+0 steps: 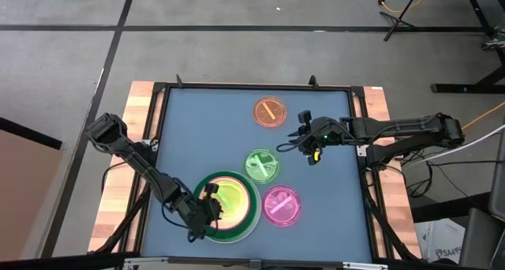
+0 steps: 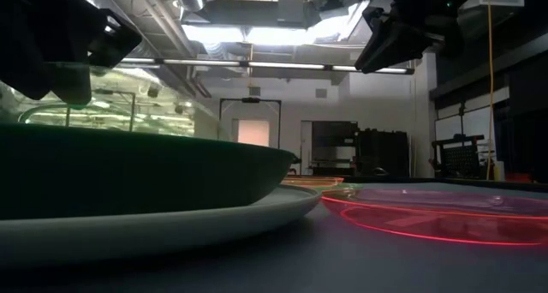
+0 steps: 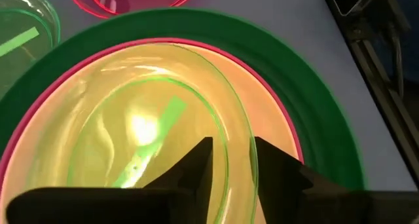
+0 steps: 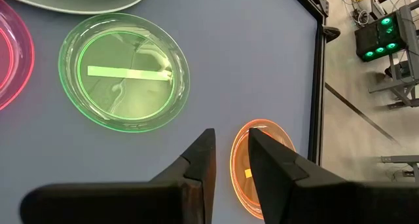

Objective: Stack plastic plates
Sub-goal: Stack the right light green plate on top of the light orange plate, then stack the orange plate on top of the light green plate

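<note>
While stack [image 1: 227, 200] bears four plates | three loose | left tool [image 1: 207, 209] parted, right [image 1: 309, 144] narrow

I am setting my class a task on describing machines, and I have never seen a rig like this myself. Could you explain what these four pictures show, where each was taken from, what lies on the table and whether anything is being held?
Two dark robot arms work at a blue table. One picture looks straight down from above, one looks level across the tabletop, and two come from cameras on the arms' wrists.

The left gripper is over a stack: a white plate at the bottom, then dark green, pink, cream, and a small translucent yellow plate on top. Its fingers stand either side of that top plate's rim, slightly apart; whether they grip it I cannot tell.

Lying singly are a small green plate, a small pink plate and a small orange plate.

The right gripper hangs between the orange and green plates, holding nothing.
</note>
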